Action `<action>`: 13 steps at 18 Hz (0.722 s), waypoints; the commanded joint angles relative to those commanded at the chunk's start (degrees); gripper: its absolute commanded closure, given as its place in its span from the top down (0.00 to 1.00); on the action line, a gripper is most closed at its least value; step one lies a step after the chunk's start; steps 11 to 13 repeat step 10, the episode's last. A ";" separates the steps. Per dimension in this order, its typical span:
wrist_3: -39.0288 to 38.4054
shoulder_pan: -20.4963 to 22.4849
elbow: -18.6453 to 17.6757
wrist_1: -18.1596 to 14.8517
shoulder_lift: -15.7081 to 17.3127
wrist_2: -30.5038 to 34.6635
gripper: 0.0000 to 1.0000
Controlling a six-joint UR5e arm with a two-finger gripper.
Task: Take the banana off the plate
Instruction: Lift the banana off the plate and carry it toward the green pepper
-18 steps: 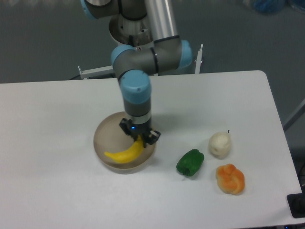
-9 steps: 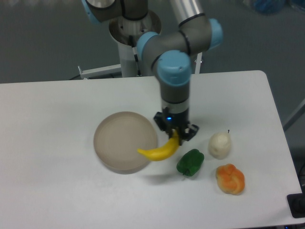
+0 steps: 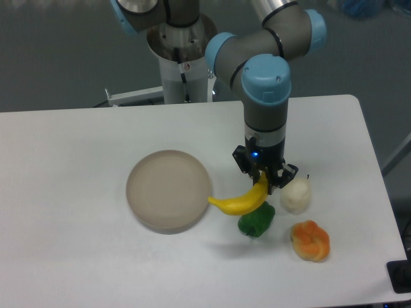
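On the white table (image 3: 77, 256) sit an orange-brown bread roll, green pepper (image 3: 256, 220), and the bare plate (image 3: 168, 190). The gripper (image 3: 264, 181) pinches the banana (image 3: 243, 201), raised beside the plate. Grey floor lies beyond.

The banana's (image 3: 241, 202) upper end vanishes inside the claw (image 3: 264, 181), so its stem tip can't be seen. The banana also covers the top of the green pepper (image 3: 255, 221) behind it. The arm's (image 3: 266, 96) upper links run off the top edge. The desk's (image 3: 77, 256) near and left edges are cut by the frame. A dark object (image 3: 401, 277) at the lower right corner is clipped and too blurred to identify.
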 joint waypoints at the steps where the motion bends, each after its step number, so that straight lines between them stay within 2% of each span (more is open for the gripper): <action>1: 0.00 0.00 0.44 -0.09 -0.35 0.18 0.24; 13: 0.09 0.26 0.45 0.00 -0.18 0.09 0.24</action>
